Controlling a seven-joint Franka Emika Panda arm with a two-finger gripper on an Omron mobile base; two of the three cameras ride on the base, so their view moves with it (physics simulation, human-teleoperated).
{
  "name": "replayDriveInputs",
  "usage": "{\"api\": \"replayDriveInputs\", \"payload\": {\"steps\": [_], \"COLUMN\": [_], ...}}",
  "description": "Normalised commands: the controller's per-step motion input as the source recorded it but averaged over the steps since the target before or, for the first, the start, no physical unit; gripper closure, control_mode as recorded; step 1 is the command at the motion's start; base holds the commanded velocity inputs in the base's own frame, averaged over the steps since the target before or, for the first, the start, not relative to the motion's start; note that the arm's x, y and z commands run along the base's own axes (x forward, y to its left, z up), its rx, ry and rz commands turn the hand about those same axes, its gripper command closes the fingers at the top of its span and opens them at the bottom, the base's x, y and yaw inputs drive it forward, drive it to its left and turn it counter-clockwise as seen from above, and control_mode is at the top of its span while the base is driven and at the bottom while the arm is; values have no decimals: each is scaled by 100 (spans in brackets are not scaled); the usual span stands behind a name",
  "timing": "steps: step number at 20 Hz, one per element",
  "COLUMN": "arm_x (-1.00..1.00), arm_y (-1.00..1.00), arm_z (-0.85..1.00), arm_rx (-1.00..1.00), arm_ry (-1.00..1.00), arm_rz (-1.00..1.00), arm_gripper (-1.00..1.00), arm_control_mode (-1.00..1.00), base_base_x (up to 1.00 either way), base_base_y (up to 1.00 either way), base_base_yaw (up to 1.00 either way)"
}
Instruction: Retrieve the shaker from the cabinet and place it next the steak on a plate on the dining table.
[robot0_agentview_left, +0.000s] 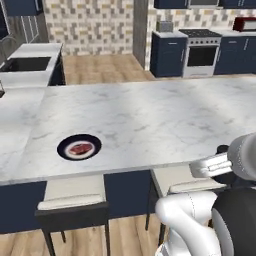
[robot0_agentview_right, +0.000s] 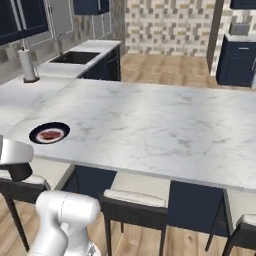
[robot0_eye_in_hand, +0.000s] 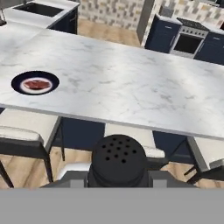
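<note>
So the round dark navy plate with the white inner ring (robot0_agentview_left: 79, 147) is sitting on the long white grey-veined marble worktop (robot0_agentview_left: 150, 120), near its front edge and toward the left end; the small flat reddish-brown steak (robot0_agentview_left: 80, 148) lies right in the middle of the plate, and nothing else is on it; from the hand view you can see the small black cylindrical shaker with the dotted top (robot0_eye_in_hand: 118, 161) sitting low and close to the camera, tucked between the dark sides of the pincer (robot0_eye_in_hand: 118, 177), so it looks clamped on the shaker, though the fingertips themselves are hidden behind it; the shaker is off the worktop, out in front of its near edge and well apart from the plate; pale-cushioned dark-framed stools (robot0_agentview_left: 74, 197) are lined up under that front edge; around the plate the marble is bare, with lots of open room to its right; past the far edge there's wood floor, a white oven range (robot0_agentview_left: 201, 52), and a sink counter (robot0_agentview_left: 27, 65) off to the left.
</note>
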Motion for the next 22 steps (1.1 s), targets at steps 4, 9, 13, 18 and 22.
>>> {"api": "replayDriveInputs", "payload": {"steps": [4,9,13,18,22], "arm_x": [0,0,0,0,55], "arm_y": [0,0,0,0,5], "arm_z": [0,0,0,0,-11], "arm_rx": [0,0,0,0,2], "arm_ry": [0,0,0,0,0], "arm_rz": [0,0,0,0,22], "arm_gripper": [100,100,100,100,100], "arm_control_mode": [100,100,100,100,-100], "base_base_x": [98,75,59,60,16], "base_base_y": [51,65,22,19,7], "base_base_yaw": [-17,3,49,51,11]}}
